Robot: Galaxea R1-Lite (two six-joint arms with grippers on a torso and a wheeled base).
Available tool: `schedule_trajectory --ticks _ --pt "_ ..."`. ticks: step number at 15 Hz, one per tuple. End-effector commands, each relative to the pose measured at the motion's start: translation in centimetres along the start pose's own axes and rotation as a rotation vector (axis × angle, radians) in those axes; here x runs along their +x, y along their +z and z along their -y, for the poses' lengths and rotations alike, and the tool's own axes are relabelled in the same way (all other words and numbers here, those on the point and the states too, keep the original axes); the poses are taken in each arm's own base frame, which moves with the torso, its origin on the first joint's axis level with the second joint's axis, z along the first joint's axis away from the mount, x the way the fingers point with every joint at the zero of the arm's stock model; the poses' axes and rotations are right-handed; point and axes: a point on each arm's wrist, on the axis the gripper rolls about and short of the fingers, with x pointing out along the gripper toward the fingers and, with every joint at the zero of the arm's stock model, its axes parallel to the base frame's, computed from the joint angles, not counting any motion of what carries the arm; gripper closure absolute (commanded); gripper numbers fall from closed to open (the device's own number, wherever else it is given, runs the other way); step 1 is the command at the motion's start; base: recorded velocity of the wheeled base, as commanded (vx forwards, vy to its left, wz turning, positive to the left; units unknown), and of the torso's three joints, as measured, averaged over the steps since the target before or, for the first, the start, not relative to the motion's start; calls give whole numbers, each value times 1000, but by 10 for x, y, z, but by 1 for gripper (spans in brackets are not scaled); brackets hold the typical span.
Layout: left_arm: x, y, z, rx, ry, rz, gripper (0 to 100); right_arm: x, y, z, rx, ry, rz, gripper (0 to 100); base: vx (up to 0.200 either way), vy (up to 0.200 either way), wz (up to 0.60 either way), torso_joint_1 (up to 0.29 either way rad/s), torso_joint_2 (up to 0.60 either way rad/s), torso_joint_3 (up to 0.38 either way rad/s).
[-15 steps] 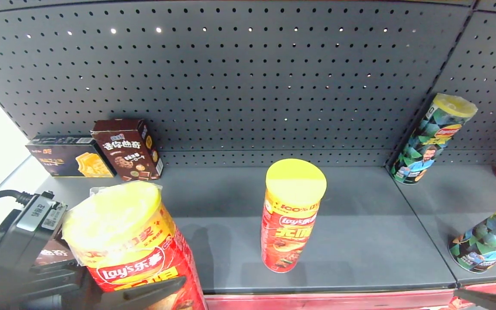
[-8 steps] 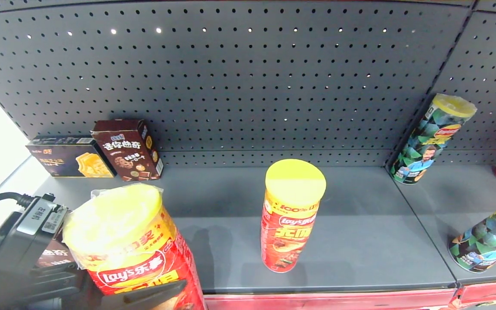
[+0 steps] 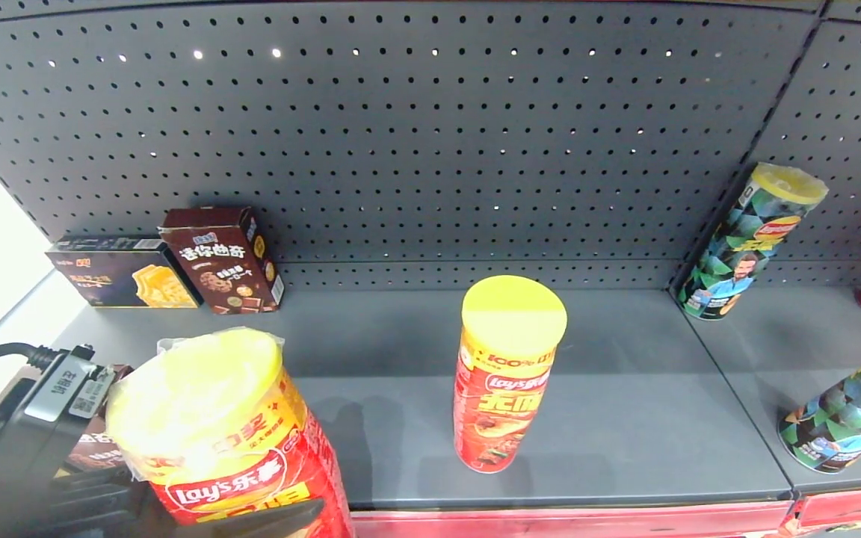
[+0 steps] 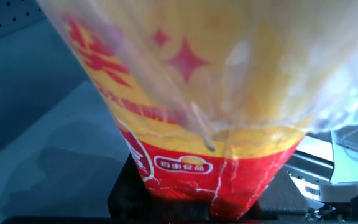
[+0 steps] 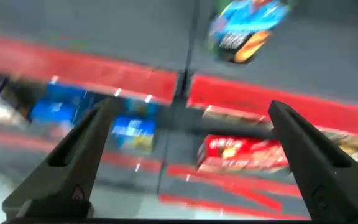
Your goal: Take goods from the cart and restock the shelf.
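Left gripper (image 3: 236,509) is clamped on the lower body of the held chip can (image 3: 206,418), upright, off the shelf (image 3: 625,418) front edge at 7 o'clock from the standing can (image 3: 509,373). Right gripper (image 5: 191,124) is spread wide and holds nothing. Judgement: carry the can toward 12 o'clock onto the bare deck at 9 o'clock of the standing can, short of the cookie boxes (image 3: 221,258). Keep it vertical, seat the base flat, then release; the loose wrap could snag.
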Motion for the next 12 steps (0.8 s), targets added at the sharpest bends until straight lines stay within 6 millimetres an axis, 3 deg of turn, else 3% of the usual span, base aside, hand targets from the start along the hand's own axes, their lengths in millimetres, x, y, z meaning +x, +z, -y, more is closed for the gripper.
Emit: schedule_trajectory --ticks 1,5,7,12 --pt "-1 1 1 5 -1 5 100 -8 -3 -1 0 -73 113 0 0 0 0 0 0 0" --pt "0 4 0 16 -1 15 100 -8 -4 3 122 -238 106 0 0 0 0 0 0 0" --pt "0 4 1 16 -4 15 100 -7 -6 -3 105 14 103 0 0 0 0 0 0 0" --pt "2 8 1 26 -12 24 100 -7 -10 -2 156 -41 66 0 0 0 0 0 0 0"
